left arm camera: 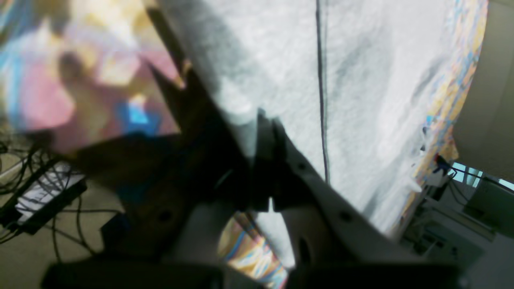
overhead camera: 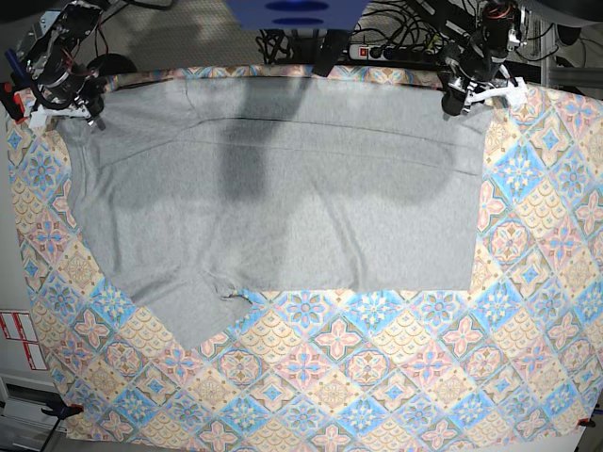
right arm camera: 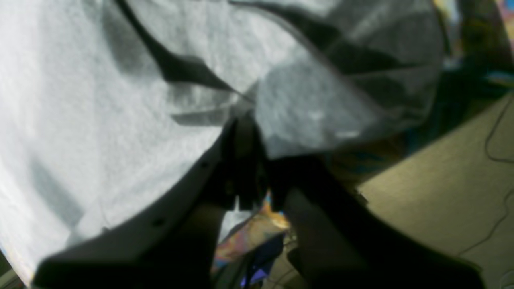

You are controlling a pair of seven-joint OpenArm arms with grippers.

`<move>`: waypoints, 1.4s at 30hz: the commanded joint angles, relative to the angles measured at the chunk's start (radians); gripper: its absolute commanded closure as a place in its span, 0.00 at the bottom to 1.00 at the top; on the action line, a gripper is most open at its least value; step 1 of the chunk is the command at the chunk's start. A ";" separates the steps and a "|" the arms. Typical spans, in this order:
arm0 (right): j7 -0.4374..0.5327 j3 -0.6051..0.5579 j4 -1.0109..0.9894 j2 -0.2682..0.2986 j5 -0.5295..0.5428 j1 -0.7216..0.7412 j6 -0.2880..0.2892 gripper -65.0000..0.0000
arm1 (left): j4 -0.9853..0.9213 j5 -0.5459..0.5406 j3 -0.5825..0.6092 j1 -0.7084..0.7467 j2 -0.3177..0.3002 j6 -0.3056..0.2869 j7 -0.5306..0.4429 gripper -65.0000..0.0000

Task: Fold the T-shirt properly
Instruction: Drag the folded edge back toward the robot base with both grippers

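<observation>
The light grey T-shirt (overhead camera: 283, 188) lies spread plain side up across the far half of the table, one sleeve pointing toward the near left. At its far right corner my left gripper (overhead camera: 466, 99) is shut on the cloth. In the left wrist view the dark jaws (left arm camera: 265, 120) pinch the edge of the T-shirt (left arm camera: 281, 60). My right gripper (overhead camera: 66, 113) sits at the far left corner. In the right wrist view its fingers (right arm camera: 245, 116) are closed on a bunched fold of the T-shirt (right arm camera: 100, 100).
A colourful tiled-pattern tablecloth (overhead camera: 377, 377) covers the table and shows bare across the near half. Cables and a power strip (overhead camera: 386, 42) run behind the far edge. A blue mount (overhead camera: 297, 11) stands at the back centre. Red-and-white labels (overhead camera: 14, 330) lie off the table's left edge.
</observation>
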 commanded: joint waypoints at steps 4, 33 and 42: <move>0.030 0.007 0.018 0.018 -0.001 -0.002 0.000 0.93 | 0.014 0.001 -0.008 0.023 -0.012 -0.005 -0.020 1.00; 0.000 0.125 0.102 0.015 -0.001 -0.036 0.000 0.63 | 0.070 -0.009 -0.089 0.093 -0.012 -0.005 0.059 0.58; 0.000 0.200 0.162 0.015 -0.008 -0.033 0.000 0.63 | 0.171 -0.001 -0.140 0.089 -0.013 -0.004 0.059 0.58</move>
